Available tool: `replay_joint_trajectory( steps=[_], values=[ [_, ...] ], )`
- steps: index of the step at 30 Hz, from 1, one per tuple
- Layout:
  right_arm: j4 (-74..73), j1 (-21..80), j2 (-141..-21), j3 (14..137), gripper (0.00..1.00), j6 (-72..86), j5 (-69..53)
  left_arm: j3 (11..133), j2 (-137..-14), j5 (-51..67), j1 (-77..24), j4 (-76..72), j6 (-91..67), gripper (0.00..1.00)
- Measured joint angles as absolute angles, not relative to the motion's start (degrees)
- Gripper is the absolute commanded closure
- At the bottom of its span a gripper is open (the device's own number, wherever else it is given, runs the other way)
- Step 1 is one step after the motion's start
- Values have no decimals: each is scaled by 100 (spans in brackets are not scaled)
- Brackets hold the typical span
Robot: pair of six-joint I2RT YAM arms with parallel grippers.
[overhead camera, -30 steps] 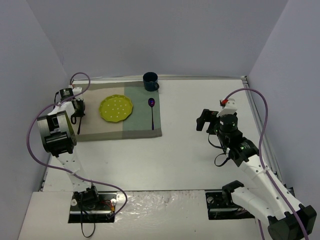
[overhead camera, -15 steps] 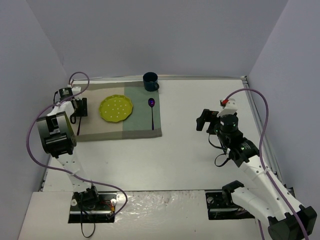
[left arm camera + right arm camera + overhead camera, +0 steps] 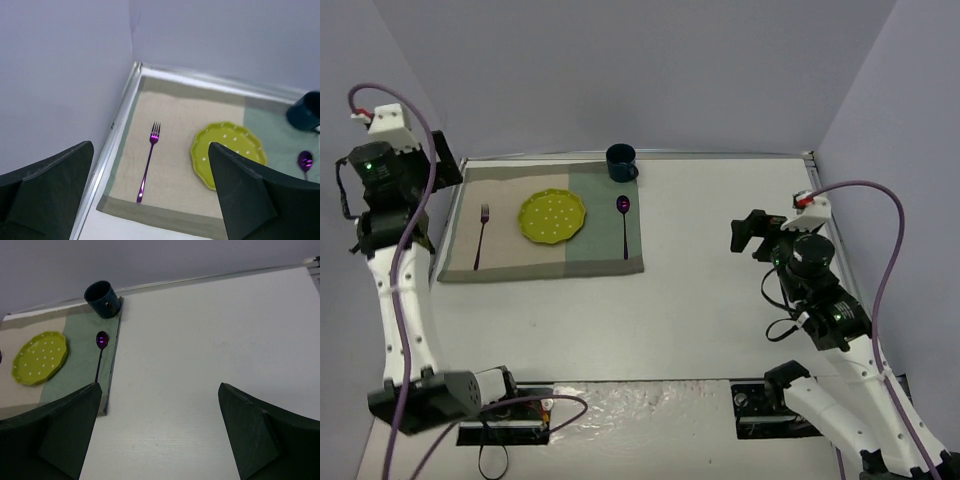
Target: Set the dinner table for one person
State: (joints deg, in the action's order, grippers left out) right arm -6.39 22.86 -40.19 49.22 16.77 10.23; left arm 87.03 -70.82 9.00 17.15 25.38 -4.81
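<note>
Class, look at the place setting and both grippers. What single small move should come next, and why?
Probably just retract the left gripper toward its base. The fork lies left of the plate, the spoon right of it, the mug at the placemat edge's far corner. The right gripper is open and empty too.

One dinner table, one placemat, one plate, one fork, one spoon, one mug.
</note>
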Motion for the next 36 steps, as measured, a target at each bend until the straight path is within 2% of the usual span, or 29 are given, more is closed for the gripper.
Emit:
replay_joint_trajectory(
  steps=[4,7,14,23,36],
  values=[
    [-815,2325,-3702,5253,0,1563,1224,8781,-5805,797,1522,3008,-677,3],
    [-889,2354,-3461,5434,0,1401,1402,8880,-5213,685,999,3406,-745,3],
    [-996,2492,-3084,5487,0,1034,1903,8274,-4392,245,245,4547,-840,3],
    [-1054,2866,-2979,5481,0,731,2530,8111,-3307,-592,80,5260,-963,3],
    [-1050,2944,-2983,5481,0,559,2837,7724,-3177,-937,-108,5259,-1131,3]
  ],
)
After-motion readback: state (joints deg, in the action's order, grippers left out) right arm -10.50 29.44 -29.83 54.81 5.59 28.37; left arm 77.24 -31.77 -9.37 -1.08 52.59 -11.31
